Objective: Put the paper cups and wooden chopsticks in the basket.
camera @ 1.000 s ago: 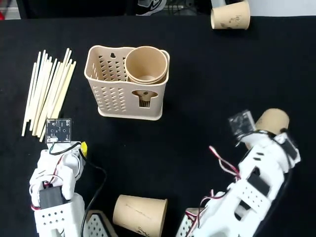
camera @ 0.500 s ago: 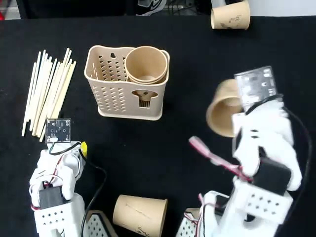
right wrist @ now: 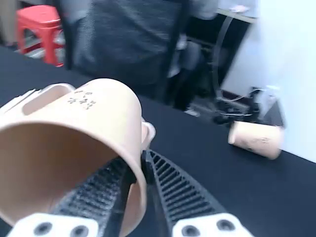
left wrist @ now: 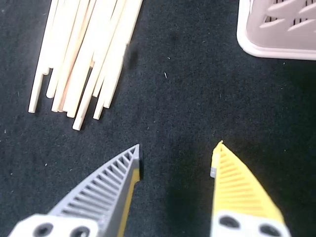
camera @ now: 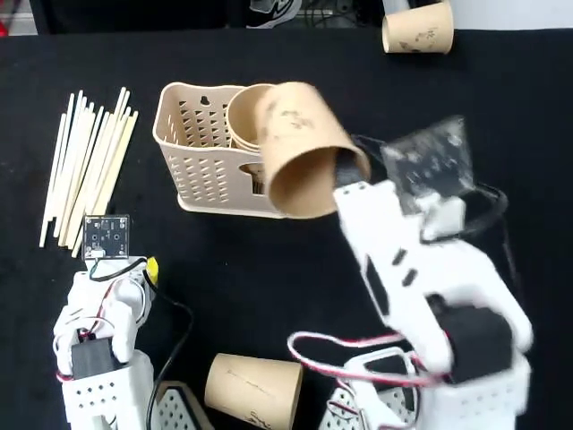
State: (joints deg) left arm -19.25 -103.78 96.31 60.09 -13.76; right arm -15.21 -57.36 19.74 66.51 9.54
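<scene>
We see the right gripper [right wrist: 144, 163] with its fingers clamped on the wall of the paper cup [camera: 304, 152]. It's tipped sideways over the basket [camera: 201, 170], left of centre on the worktop, likely for nesting. The left gripper [left wrist: 177, 145] is partly open near the chopsticks [camera: 85, 166].

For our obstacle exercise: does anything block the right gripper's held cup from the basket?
Nothing visible does. The tan paper cup held by the right gripper hangs tilted at the rim of the beige slotted plastic basket.
</scene>
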